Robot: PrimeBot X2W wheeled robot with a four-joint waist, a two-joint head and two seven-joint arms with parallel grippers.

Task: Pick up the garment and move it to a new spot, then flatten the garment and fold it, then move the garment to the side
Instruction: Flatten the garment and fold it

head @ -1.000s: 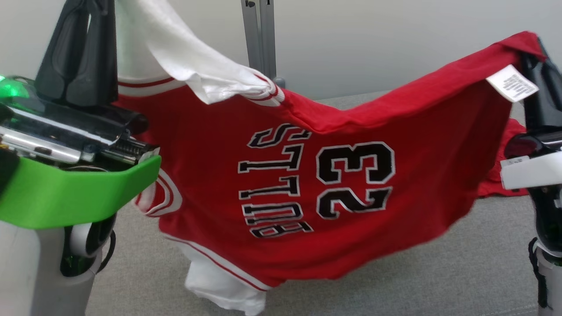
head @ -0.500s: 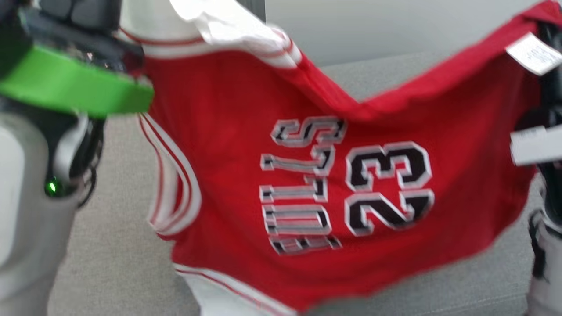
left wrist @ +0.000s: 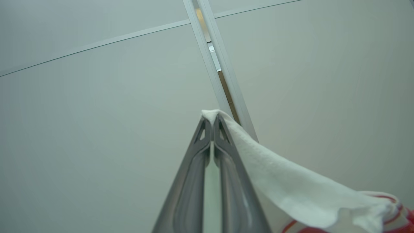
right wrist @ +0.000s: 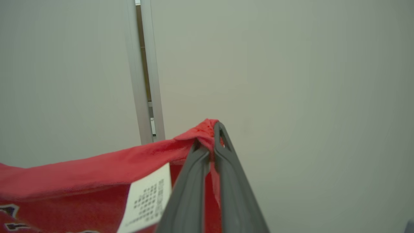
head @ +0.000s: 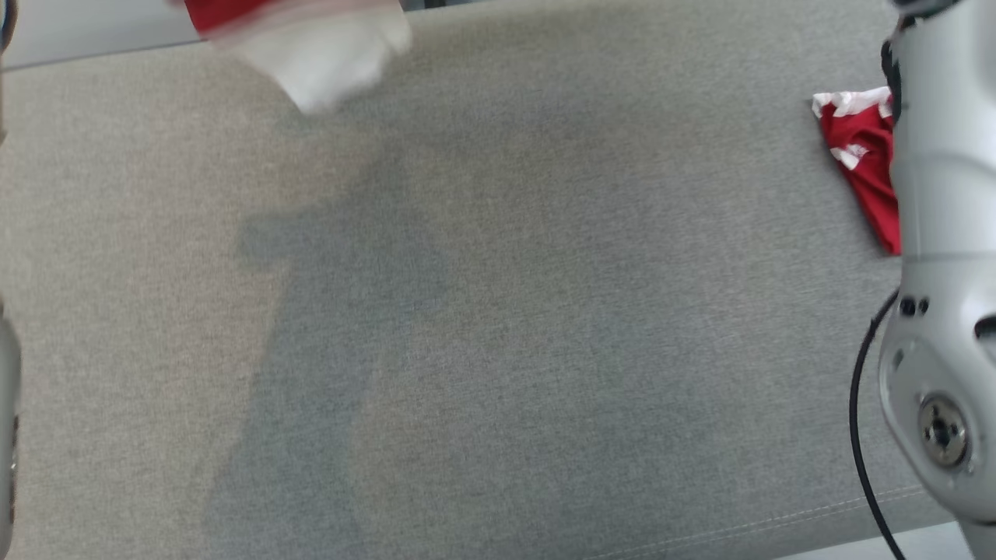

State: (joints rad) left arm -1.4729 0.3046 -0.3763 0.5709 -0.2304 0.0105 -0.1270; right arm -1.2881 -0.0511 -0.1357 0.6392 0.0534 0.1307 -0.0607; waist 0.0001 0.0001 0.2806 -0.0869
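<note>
The garment is a red jersey with white trim and black lettering. In the head view a blurred red and white bit of the garment [head: 311, 54] hangs at the top left, above the grey surface. My left gripper [left wrist: 212, 121] is shut on a white edge of the garment [left wrist: 291, 187], which drapes down to the right of the fingers. My right gripper [right wrist: 210, 137] is shut on a red corner of the garment [right wrist: 97, 174], beside its white care label [right wrist: 147, 200]. Both grippers are raised in front of a pale wall.
A wide grey fabric surface [head: 498, 311] spreads below, with the garment's shadow on it. A red and white cloth [head: 860, 155] lies at its right side, partly behind my pale right arm [head: 941, 233]. A metal post [right wrist: 145, 81] stands against the wall.
The head camera has swung down onto the grey surface, so the garment that spread across the view now shows at the top edge. Both grips on it hold.
</note>
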